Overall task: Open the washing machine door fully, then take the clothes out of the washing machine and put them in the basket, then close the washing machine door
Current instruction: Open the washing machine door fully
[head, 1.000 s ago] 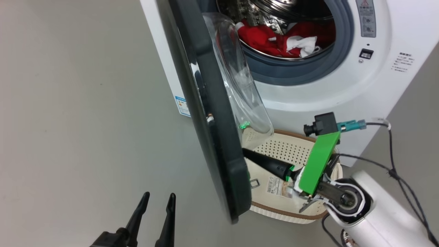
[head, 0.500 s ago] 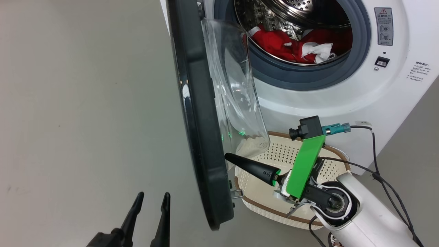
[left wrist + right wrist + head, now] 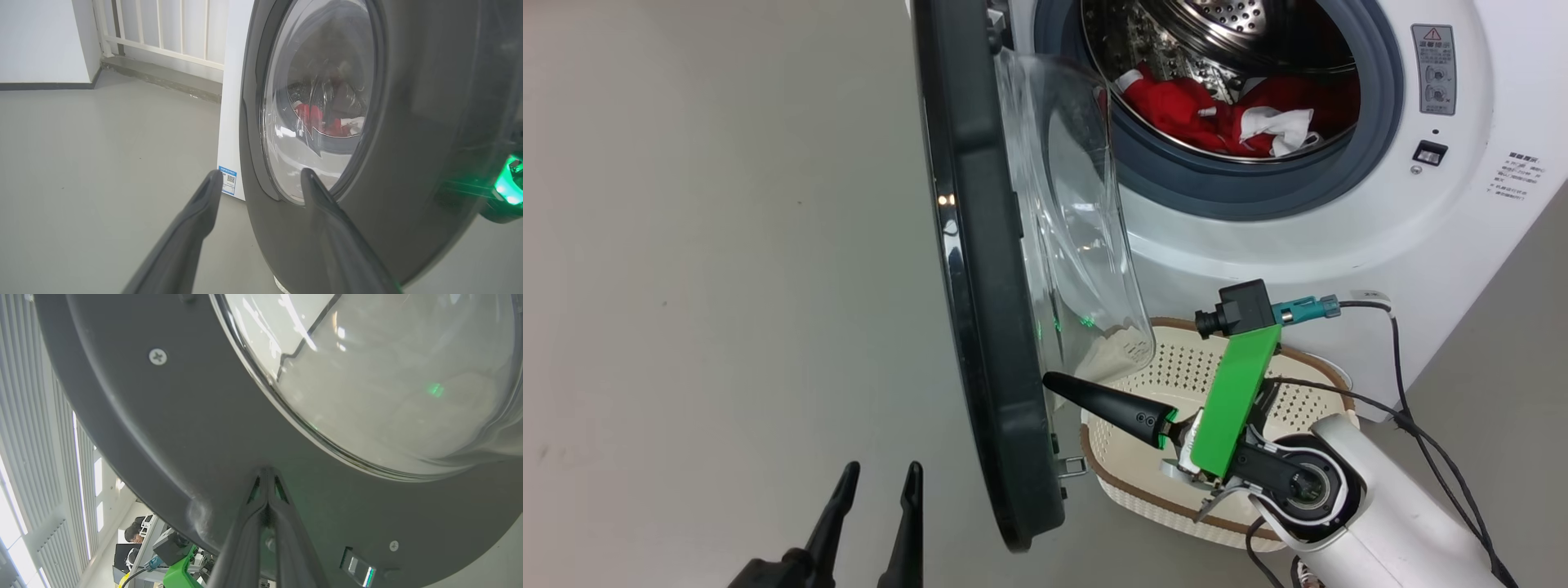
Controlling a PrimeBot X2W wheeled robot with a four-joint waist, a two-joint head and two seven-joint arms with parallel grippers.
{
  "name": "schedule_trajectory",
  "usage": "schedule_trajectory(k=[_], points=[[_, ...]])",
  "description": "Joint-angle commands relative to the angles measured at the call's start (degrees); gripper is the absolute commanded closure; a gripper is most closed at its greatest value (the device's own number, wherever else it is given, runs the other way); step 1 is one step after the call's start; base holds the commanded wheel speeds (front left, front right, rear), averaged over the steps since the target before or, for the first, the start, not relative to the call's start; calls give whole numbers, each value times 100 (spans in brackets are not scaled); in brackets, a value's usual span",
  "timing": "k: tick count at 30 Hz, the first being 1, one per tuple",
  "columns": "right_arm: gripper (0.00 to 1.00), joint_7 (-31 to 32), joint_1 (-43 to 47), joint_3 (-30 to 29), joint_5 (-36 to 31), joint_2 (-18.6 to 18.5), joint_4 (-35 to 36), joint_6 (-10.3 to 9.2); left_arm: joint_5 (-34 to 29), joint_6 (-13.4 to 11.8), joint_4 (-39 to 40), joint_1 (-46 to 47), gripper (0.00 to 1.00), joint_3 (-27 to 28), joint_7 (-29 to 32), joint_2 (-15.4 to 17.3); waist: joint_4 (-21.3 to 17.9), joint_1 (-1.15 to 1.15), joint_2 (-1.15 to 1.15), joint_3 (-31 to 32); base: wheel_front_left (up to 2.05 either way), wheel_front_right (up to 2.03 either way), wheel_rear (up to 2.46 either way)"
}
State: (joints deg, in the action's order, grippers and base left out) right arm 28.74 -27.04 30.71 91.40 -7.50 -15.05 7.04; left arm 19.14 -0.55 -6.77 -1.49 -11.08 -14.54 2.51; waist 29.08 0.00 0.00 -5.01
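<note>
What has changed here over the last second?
The right gripper, shut, has pushed against the inside of the washing machine door, swinging it wider open. The clothes stay in the drum, the basket holds none, the left gripper waits open.

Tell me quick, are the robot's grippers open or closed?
Left gripper: open, holding nothing.
Right gripper: closed, holding nothing, tips against the door's inside.

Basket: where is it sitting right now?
In the head view, lower right: the basket sits on the floor before the washing machine, just right of the open door.
</note>
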Motion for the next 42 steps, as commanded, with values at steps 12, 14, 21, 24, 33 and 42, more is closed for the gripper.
schedule_trajectory(k=[12, 14, 21, 24, 33, 42], points=[[31, -323, 254, -45, -228, -7, 99, 45, -91, 58, 77, 16, 0, 212, -46, 37, -59, 0, 0, 111, 0, 0, 0], [8, -418, 332, -72, -244, -49, 90, 45, -114, 81, 48, 19, 0, 220, -46, 37, -75, 0, 0, 142, 0, 0, 0], [0, -749, 645, -132, -292, -220, -4, 45, -170, 141, -20, 31, 0, 258, -46, 37, -201, 0, 0, 203, 0, 0, 0], [0, -903, 794, -146, -335, -324, -61, 45, -182, 151, -32, 29, 0, 273, -46, 37, -263, 0, 0, 215, 0, 0, 0], [0, -1639, 1181, -3, -651, -757, -352, 45, -199, 163, -61, 5, 0, 358, -46, 37, -437, 0, 0, 248, 0, 0, 0], [0, -2313, 1402, 194, -752, -1010, -484, 45, -204, 162, -66, -50, 0, 417, -46, 37, -552, 0, 0, 312, 0, 0, 0]])
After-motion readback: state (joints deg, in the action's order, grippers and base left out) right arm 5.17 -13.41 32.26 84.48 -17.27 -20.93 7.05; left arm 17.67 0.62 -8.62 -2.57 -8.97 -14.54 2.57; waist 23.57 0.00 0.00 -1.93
